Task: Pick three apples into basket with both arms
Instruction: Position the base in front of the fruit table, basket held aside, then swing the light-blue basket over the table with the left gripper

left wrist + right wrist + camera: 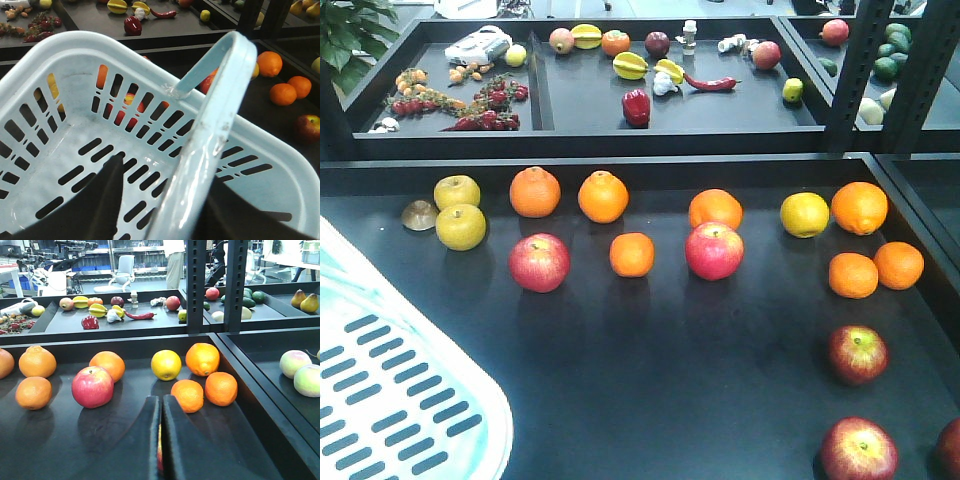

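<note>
Left gripper [167,170] clamps basket [485,395] handle [220,100], over the counter's [670,400] front-left corner. Right gripper [160,399] closed, empty, facing right of the mid-counter apple [92,386]; orange [107,365] just behind. Judgement: open wide first, straddle the apple's widest part, spare the orange.

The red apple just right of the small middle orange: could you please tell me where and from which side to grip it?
Grip the red apple across its widest middle, coming straight down, since it sits with its stem dimple up. Put the fingers at its left and right, where there are gaps; the orange crowds it from behind.
</note>
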Tool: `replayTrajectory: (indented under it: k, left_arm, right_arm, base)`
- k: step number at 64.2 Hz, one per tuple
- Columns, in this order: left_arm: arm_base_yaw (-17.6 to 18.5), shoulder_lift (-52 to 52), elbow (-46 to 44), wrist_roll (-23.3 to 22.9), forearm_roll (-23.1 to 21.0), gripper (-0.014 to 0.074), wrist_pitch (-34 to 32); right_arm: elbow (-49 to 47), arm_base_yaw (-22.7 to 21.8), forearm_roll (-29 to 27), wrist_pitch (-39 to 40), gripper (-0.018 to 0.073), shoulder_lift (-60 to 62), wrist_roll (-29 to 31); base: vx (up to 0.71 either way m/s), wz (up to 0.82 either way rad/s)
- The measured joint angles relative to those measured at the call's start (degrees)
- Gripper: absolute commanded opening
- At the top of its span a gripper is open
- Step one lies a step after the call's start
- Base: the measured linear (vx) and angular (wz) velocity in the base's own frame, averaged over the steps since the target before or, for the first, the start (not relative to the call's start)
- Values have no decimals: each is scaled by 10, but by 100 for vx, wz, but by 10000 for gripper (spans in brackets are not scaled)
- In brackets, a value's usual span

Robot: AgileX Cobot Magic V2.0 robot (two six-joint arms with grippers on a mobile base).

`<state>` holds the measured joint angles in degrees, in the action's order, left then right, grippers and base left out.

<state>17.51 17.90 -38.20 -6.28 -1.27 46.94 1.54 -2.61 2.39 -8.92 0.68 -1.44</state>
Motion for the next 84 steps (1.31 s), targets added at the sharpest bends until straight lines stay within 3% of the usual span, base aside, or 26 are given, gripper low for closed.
replayTrajectory:
  k: [65, 84]
  left_arm:
    - [0, 0, 0, 0, 0, -6, 0]
    - [0, 1, 0, 0, -24, -6, -45]
  right_arm:
    - [0, 0, 0, 0, -5, 0, 0]
    - [0, 0, 0, 0, -5, 0, 0]
  base:
    - [0, 0]
    - [0, 0]
